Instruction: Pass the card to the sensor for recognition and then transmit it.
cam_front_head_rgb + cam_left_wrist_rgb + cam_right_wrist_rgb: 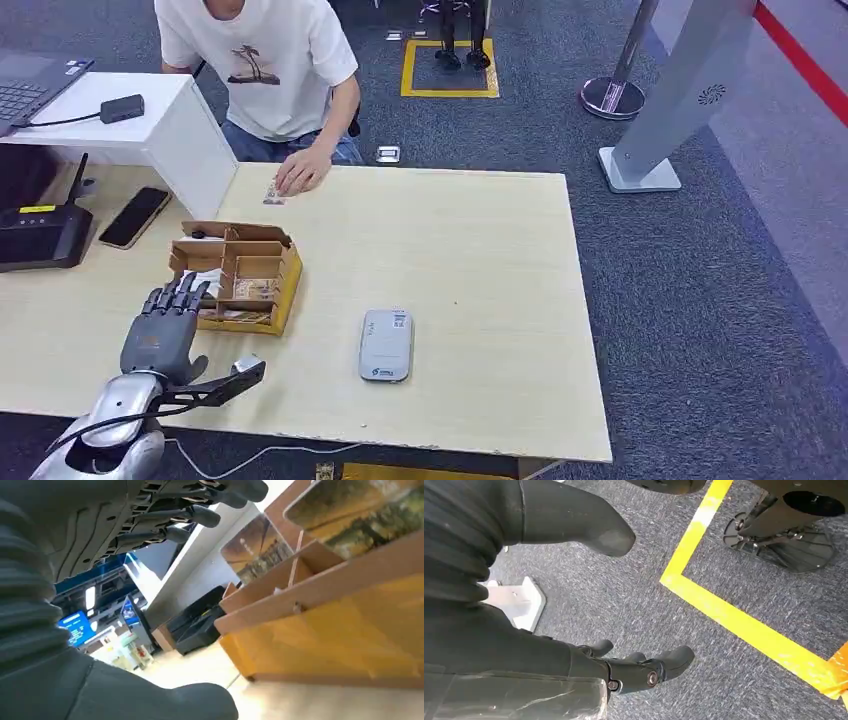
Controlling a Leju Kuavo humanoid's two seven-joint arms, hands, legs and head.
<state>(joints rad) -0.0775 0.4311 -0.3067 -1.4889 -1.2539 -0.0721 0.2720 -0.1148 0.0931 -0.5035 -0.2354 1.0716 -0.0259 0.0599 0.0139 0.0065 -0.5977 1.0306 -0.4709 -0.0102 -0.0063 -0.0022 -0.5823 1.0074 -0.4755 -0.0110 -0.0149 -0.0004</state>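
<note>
A yellow-and-brown cardboard box with compartments stands on the pale wooden table; printed cards stand inside it. In the left wrist view the same box sits close, with picture cards upright in it. My left hand is open, fingers spread, its fingertips at the box's near left side, holding nothing. A grey sensor device lies flat on the table to the right of the box. My right hand hangs over the carpet, holding nothing, its dark fingers bent and apart from the thumb.
A person in a white shirt sits at the far edge, one hand resting on a card. A phone, a black router and a white stand are at the left.
</note>
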